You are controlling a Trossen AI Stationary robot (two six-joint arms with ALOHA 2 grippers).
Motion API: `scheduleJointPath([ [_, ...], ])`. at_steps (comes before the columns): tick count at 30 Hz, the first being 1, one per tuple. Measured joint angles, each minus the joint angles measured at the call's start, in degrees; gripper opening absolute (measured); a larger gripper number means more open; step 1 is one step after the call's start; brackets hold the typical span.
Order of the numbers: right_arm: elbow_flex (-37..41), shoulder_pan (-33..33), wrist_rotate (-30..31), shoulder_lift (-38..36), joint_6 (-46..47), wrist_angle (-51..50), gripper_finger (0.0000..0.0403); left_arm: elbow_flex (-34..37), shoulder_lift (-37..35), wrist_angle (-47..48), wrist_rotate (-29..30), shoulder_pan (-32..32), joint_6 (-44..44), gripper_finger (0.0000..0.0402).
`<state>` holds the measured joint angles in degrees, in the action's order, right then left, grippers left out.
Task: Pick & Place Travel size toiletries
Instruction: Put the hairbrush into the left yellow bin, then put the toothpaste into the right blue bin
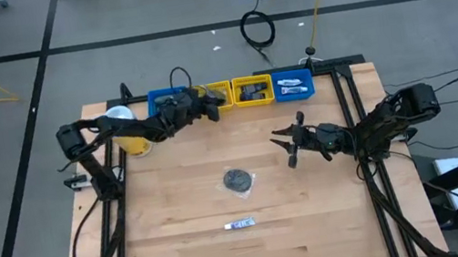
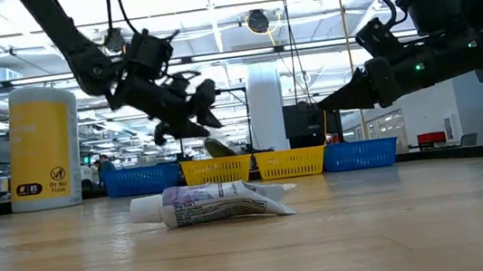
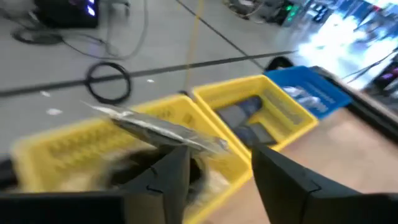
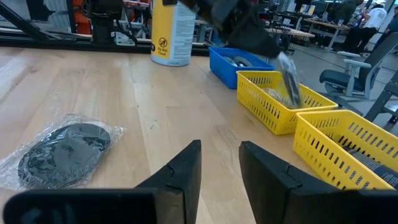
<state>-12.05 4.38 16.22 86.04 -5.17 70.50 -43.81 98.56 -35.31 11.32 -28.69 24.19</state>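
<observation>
High view showed the left gripper (image 1: 218,103) reaching over the row of 4 bins at the table's far edge, above the first yellow bin (image 1: 215,87), which stood between a blue bin (image 1: 164,96) and a second yellow bin (image 1: 253,91); another blue bin (image 1: 294,84) ended the row. In the left wrist view its 2 fingers (image 3: 171,171) stood partly apart, and a flat wrapped disc (image 3: 165,129) lay tilted at their tips, over the bin's rim; whether the jaws gripped it or had let it go could not be told. The low view placed that wrapped item (image 2: 223,147) just beyond the jaws, above the yellow bin wall (image 2: 218,169). The right gripper (image 1: 288,143) hovered over the bare wood on its own side, well apart from everything, jaws open with a narrow gap and nothing between them, as the right wrist view (image 4: 219,163) confirmed. Ahead of those jaws and to one side, a grey disc in clear wrap (image 1: 237,179) rested on the table (image 1: 182,237) near its middle. A thin white tube (image 1: 241,224) lay on its side nearer the front edge, well apart from both grippers. A yellow canister (image 1: 130,135) stood beside the left arm, near the first blue bin.
</observation>
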Motion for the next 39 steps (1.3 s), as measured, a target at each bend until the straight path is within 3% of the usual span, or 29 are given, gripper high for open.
scheduleJointPath([
  [7,0.0,0.0,0.0,0.0,0.0,0.0,0.01,0.0,-10.4,14.0,1.2,-1.9,-5.1,0.0235],
  [11,0.0,0.0,0.0,0.0,0.0,-0.1,0.01,0.0,-11.5,17.9,1.2,-1.2,-6.7,0.0249],
  [21,0.0,0.0,0.0,0.0,-0.1,-0.7,0.01,0.2,-11.5,20.0,-1.4,12.3,-19.2,0.025],
  [30,0.0,0.0,0.0,0.0,0.0,-1.8,0.01,0.3,-5.7,14.5,-1.4,26.2,-21.3,0.025],
  [39,0.0,0.0,0.1,0.0,0.0,-2.2,0.01,0.3,4.3,-0.3,3.9,38.6,-11.4,0.025],
])
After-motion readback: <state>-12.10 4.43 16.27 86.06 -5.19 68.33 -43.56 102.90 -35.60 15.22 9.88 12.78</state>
